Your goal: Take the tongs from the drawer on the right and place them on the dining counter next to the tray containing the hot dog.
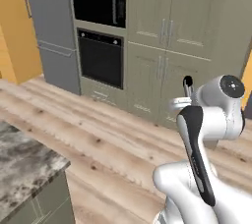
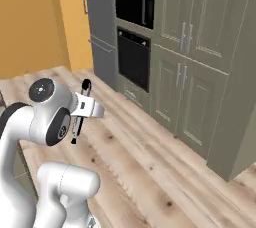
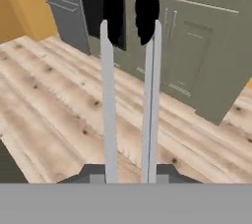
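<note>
My gripper [image 3: 129, 173] is shut on the tongs [image 3: 108, 100]. In the hand view their two silver arms run upward side by side to black tips [image 3: 146, 7]. From the left base view the gripper [image 1: 180, 104] is raised in front of the arm, with a black end of the tongs [image 1: 187, 81] sticking up above it. In the right base view the tongs [image 2: 85, 88] pass slantwise through the gripper [image 2: 88, 108], over the wooden floor. The drawer, the tray and the hot dog are out of view.
A corner of grey-brown speckled stone counter [image 1: 24, 164] lies at the lower left; I cannot tell whether it is the dining counter. Ahead stand tall beige-grey cabinets [image 1: 170, 31], a built-in oven [image 1: 101, 57] and a grey fridge [image 1: 51, 21]. Open wooden floor [image 1: 98, 139] lies between.
</note>
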You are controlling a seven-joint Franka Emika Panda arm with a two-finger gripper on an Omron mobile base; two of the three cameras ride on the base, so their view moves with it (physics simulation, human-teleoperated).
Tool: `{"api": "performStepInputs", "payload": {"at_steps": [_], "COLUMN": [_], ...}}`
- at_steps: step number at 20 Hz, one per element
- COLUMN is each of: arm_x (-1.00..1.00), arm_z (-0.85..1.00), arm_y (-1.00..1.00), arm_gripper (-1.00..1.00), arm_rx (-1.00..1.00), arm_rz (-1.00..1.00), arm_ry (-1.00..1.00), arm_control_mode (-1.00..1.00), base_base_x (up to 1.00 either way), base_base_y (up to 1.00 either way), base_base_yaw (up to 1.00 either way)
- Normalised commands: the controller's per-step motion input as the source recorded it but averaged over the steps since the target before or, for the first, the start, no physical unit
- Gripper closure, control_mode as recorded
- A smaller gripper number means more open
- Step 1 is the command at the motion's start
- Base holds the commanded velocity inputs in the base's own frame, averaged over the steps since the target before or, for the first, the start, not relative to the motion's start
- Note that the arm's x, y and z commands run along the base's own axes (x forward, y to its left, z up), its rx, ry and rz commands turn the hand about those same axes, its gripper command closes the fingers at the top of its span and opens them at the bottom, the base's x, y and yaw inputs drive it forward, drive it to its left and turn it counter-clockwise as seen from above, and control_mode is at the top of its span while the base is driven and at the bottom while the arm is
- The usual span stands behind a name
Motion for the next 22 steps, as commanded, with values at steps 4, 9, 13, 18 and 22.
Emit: {"api": "performStepInputs", "payload": {"at_steps": [4, 9, 13, 18, 22], "arm_x": [0.0, 0.0, 0.0, 0.0, 0.0], "arm_z": [0.0, 0.0, 0.0, 0.0, 0.0], "arm_y": [0.0, 0.0, 0.0, 0.0, 0.0], "arm_gripper": [1.0, 1.0, 1.0, 1.0, 1.0], "arm_rx": [0.0, 0.0, 0.0, 0.0, 0.0], "arm_rz": [0.0, 0.0, 0.0, 0.0, 0.0], "arm_ry": [0.0, 0.0, 0.0, 0.0, 0.0], "arm_control_mode": [1.0, 1.0, 1.0, 1.0, 1.0], "base_base_x": [0.32, 0.3, 0.52, 0.93, 0.96], "base_base_y": [0.0, -0.09, -0.27, -0.65, -0.61], "base_base_yaw": [0.74, 0.62, 0.35, 0.17, 0.15]}}
